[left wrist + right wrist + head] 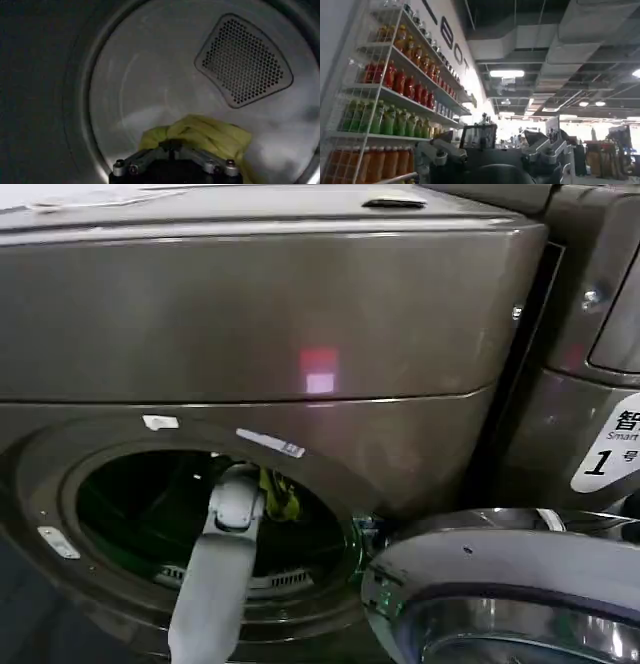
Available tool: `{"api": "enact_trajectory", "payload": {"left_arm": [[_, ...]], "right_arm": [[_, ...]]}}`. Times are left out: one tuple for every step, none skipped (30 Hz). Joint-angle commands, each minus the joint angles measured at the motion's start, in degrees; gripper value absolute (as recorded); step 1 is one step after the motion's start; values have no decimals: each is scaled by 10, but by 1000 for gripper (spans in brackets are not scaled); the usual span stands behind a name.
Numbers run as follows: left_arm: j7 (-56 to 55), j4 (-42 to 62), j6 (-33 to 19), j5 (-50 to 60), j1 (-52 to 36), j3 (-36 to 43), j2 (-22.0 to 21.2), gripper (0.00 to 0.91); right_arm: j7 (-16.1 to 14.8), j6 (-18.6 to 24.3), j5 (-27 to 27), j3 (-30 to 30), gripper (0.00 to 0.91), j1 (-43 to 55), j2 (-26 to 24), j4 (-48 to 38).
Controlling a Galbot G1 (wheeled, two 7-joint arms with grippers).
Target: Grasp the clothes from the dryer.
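Observation:
The dryer is a bronze-grey front loader whose round porthole stands open. My left arm reaches through the porthole into the drum. Its gripper is shut on a yellow-green piece of the clothes. In the left wrist view the fingers meet at the gripper, pinching the bunched yellow-green cloth, held in front of the drum's back wall. My right gripper is away from the dryer, pointing into the room, open with nothing between its fingers.
The dryer's glass door hangs open at the lower right, close to the porthole. A second machine with a "1" sticker stands to the right. A perforated vent sits in the drum's back wall. Shelves of bottles show behind the right gripper.

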Motion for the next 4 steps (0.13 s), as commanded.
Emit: {"api": "enact_trajectory", "payload": {"left_arm": [[-1, 2, -1, -9, 1, -1, 1, 0], [-1, 2, -1, -9, 2, -1, 1, 0], [-1, 2, -1, -9, 2, -1, 2, 0], [-1, 1, -1, -9, 2, -1, 2, 0]], "right_arm": [[1, -5, -2, 2, 907, 0, 0, 2], [1, -5, -2, 3, 907, -1, 0, 2], [2, -6, -2, 4, 907, -1, 0, 1], [2, -6, -2, 5, 907, -1, 0, 1]]}}
